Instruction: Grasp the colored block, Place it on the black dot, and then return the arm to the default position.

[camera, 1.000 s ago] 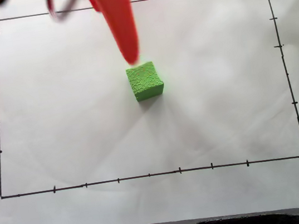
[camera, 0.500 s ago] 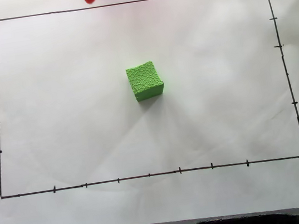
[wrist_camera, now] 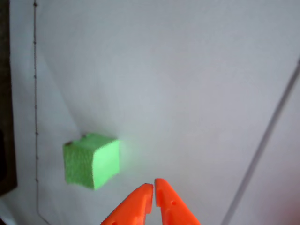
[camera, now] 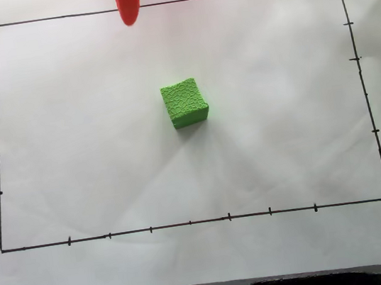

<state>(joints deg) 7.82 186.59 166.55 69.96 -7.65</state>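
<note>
block (camera: 185, 103): green cube, flat on the white paper (camera: 290, 135), sitting free; ahead of the gripper tips and off to their left in the wrist view (wrist_camera: 91, 161), well apart from them in the fixed view
gripper (wrist_camera: 153, 187): orange, 2 fingers pressed almost together, just a hairline slit at the tips, holding nothing; pointed finger (camera: 129, 5) poking in from the top edge of the fixed view
black dot: nowhere to be spotted around the gripper, possibly hidden under the block, can't tell
weight: probably very light, looks like foam or printed plastic
stiffness: guessing firm enough to keep shape under a squeeze, maybe slight give if foam
surface: crackled, rough texture on top and sides, so likely decent grip, not slippery
fragility: doesn't look breakable, biggest risk probably nudging it across the smooth paper
where to grab: 2 opposite side faces, around mid-height, tips square to the faces; corners a bad bet, likely to twist it
before any grab: jaws need opening wider than the block
border lines (camera: 188, 223): drawn box with tick marks around the block, not the target
</note>
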